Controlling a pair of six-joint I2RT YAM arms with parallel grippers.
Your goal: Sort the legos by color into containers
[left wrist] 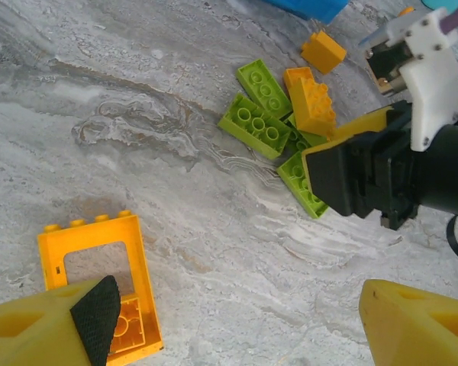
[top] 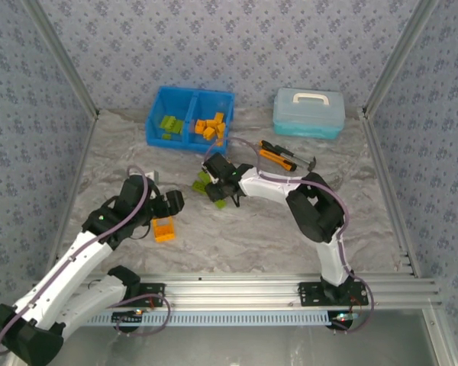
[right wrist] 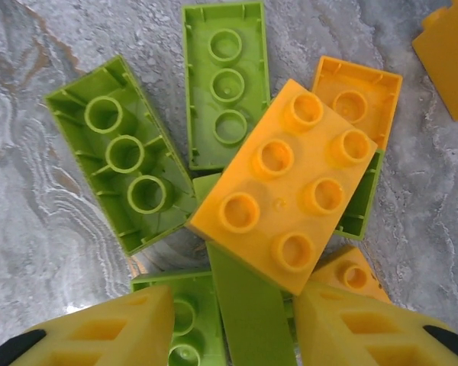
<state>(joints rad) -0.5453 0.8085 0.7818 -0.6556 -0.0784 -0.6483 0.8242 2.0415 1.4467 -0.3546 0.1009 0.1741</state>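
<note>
A pile of lime green and orange legos [top: 212,187] lies mid-table. My right gripper [top: 218,183] is down on it, open. In the right wrist view its fingers [right wrist: 107,332] straddle a green brick standing on edge [right wrist: 252,313], with a gap on the left side. An orange six-stud brick [right wrist: 286,183] leans over flat green bricks [right wrist: 122,156]. The larger orange block [left wrist: 95,267], a hollow frame, lies apart to the left. My left gripper [left wrist: 240,313] hovers open beside it, one pad [left wrist: 98,309] over its edge. The blue bin [top: 154,114] holds green bricks [top: 170,124] left and orange bricks [top: 211,126] right.
A pale blue lidded case [top: 309,112] stands at the back right. Orange-and-black hand tools [top: 284,155] lie just right of the pile, near my right arm. One orange brick [left wrist: 324,50] lies off the pile toward the bin. Aluminium rails edge the table.
</note>
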